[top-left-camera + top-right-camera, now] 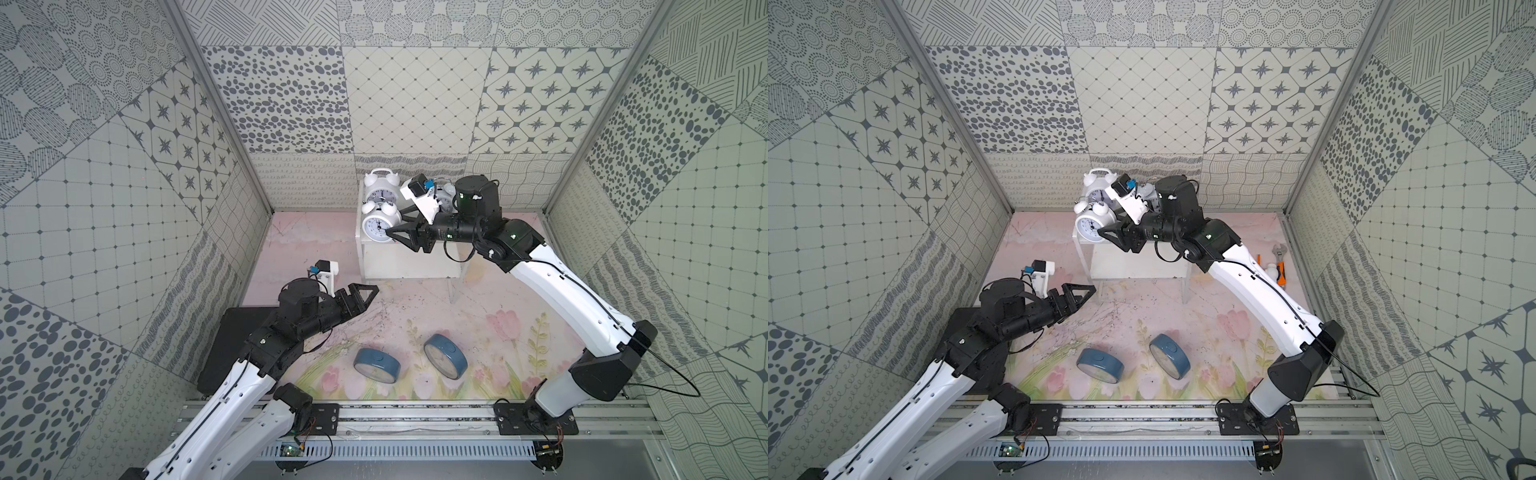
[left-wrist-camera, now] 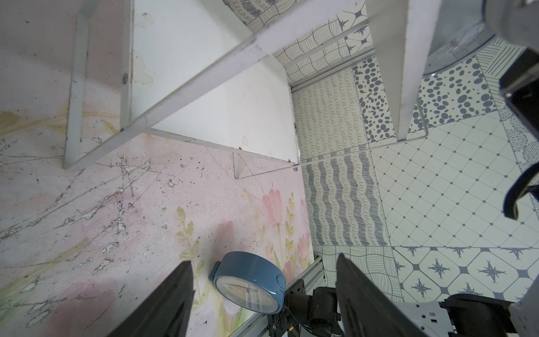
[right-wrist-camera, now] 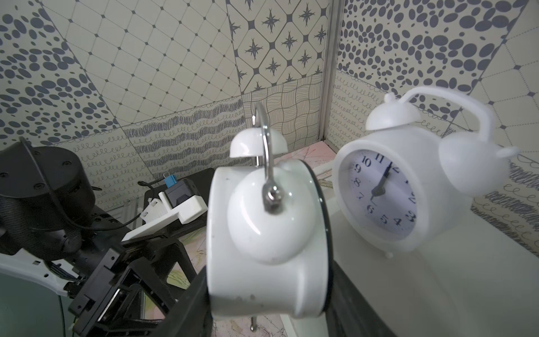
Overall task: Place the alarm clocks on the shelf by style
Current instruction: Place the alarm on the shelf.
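Patterned tile walls enclose a pink floral mat (image 1: 478, 332). The right gripper (image 1: 392, 232) pinches a small white twin-bell alarm clock (image 1: 376, 226) at a front corner of the white two-tier shelf (image 1: 411, 266), just beside a second white twin-bell clock (image 1: 379, 191). If it is released this near the edge, it may topple off; sideways drift could knock its neighbour. The left gripper (image 1: 372, 293) hovers spread and empty near two flat round blue-cased clocks (image 1: 376, 365) on the mat.

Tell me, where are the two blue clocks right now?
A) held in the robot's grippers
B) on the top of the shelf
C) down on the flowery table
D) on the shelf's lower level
C: one blue clock and the other blue clock both sit on the flowery table, in front of the shelf and not on it.
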Action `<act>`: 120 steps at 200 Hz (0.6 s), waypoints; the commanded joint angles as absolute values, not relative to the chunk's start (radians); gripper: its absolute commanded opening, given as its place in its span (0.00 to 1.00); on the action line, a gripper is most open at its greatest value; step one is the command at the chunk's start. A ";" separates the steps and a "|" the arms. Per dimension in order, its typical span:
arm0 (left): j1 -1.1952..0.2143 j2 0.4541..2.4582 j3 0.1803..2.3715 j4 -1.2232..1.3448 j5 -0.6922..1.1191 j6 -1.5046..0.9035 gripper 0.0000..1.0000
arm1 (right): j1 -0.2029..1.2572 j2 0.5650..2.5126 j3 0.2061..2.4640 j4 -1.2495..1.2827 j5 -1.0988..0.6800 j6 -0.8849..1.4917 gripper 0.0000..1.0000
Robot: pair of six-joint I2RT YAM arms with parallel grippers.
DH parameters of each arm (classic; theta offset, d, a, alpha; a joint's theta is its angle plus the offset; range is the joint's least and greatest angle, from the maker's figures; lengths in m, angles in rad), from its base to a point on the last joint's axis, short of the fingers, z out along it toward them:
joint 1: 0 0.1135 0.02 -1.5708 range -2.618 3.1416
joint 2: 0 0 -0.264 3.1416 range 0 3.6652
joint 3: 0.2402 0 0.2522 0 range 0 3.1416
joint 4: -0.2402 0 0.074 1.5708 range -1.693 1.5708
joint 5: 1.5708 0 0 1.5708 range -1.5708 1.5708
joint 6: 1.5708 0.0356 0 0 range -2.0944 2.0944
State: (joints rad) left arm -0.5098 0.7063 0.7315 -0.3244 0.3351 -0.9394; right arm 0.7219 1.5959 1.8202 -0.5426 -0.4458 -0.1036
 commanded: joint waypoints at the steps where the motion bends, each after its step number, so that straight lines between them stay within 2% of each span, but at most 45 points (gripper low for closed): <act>1: -0.508 0.711 0.733 -0.299 0.348 -0.913 0.80 | 0.718 1.601 1.864 -0.473 -0.421 -0.137 0.43; 120: -0.508 0.749 0.707 -0.244 0.372 -0.913 0.78 | 0.717 1.669 1.890 -0.468 -0.397 -0.171 0.44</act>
